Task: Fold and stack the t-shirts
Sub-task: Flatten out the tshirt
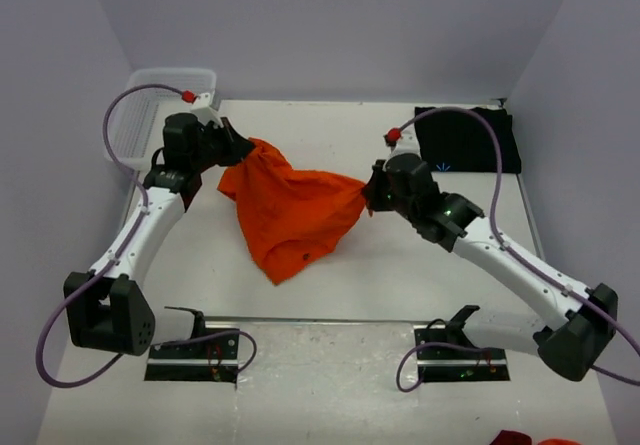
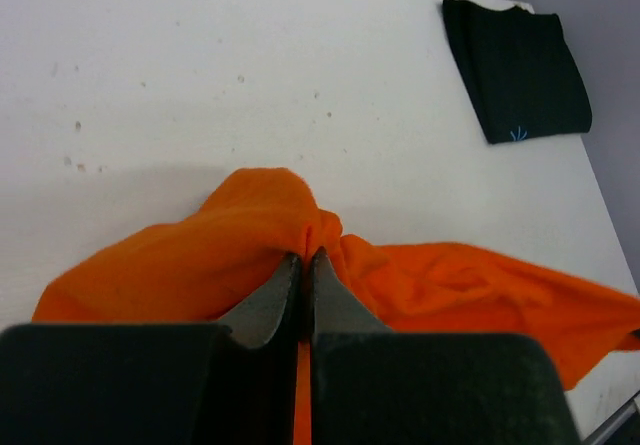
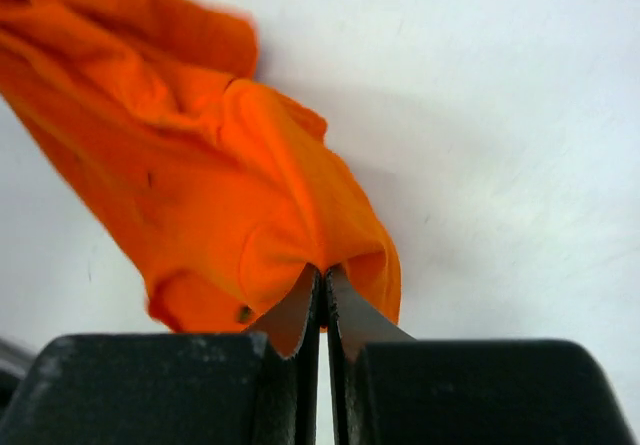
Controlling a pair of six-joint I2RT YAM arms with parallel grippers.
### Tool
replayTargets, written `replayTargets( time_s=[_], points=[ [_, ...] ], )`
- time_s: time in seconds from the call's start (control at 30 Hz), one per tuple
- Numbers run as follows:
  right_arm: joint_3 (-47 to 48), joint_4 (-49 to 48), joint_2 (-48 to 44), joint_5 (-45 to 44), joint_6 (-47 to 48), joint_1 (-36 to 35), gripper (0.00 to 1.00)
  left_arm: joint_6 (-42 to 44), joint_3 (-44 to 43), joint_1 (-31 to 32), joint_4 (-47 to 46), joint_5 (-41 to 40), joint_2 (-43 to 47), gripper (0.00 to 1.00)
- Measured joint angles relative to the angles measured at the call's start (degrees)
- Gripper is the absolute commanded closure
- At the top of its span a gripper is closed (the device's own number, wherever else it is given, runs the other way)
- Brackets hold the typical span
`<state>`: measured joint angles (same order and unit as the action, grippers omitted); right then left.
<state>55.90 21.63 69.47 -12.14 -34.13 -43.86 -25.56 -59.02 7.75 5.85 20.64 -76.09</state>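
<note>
Orange short-sleeved t-shirt (image 1: 295, 215) of soft plain cloth: slung between my two grippers, middle of the overhead frame. Step in hand, as I judge it: opening the shirt out, ahead of any fold.

Nearest, lower centre of the left wrist frame: my left gripper (image 2: 304, 257), jaws pressed together, a ridge of orange cloth pinched at the tips. The cloth bunches around them and runs off to the right edge of that frame.

Lower centre of the right wrist frame: my right gripper (image 3: 322, 270), jaws likewise closed to a sliver, a puckered edge of the same shirt caught between them. The rest drapes away to the upper left, above the white tabletop (image 3: 520, 115).

Overhead: left grip at the shirt's upper-left end, right grip at its right-hand tip. The cloth sags between, coming to a point toward lower centre. Whether that point rests on the table, cannot tell. Which part each grip has (hem, sleeve or shoulder), cannot tell.

Next move, my guess: draw the grips apart until the cloth is taut, then lay it flat. Both pinches are thin and could slip.

Farther: black t-shirt (image 1: 468, 140), folded to a flat rectangle, upper right of the overhead frame, well apart from both grippers; likely the stacking partner. White plastic mesh basket (image 1: 135, 115), upper left corner.
</note>
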Motion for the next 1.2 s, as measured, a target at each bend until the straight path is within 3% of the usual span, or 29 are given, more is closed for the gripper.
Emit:
replayTargets(
  time_s=[0.23, 0.57, 0.93, 1.07, 1.2],
  points=[
    [16.7, 11.0, -6.9, -5.0, 10.3, 5.8, 1.00, 1.7, -6.9, -0.1, 6.2, 0.3, 6.7, 1.00],
    [29.6, 21.8, -10.6, -6.5, 18.7, 6.1, 1.00, 2.8, -11.1, -0.1, 13.6, 3.7, 19.1, 1.00],
    [50.2, 30.4, -14.5, -6.1, 24.2, 6.1, 1.00, 2.4, -15.4, -0.1, 17.4, 15.4, 32.6, 1.00],
    [53.5, 32.7, -16.3, -4.7, 24.3, 6.0, 1.00, 1.8, -14.2, 0.4, 16.8, 18.2, 37.1, 1.00],
    [51.5, 33.2, -17.0, -4.8, 24.3, 6.0, 1.00, 0.3, -7.5, 0.7, 16.0, 18.3, 38.8, 1.00]
  ],
)
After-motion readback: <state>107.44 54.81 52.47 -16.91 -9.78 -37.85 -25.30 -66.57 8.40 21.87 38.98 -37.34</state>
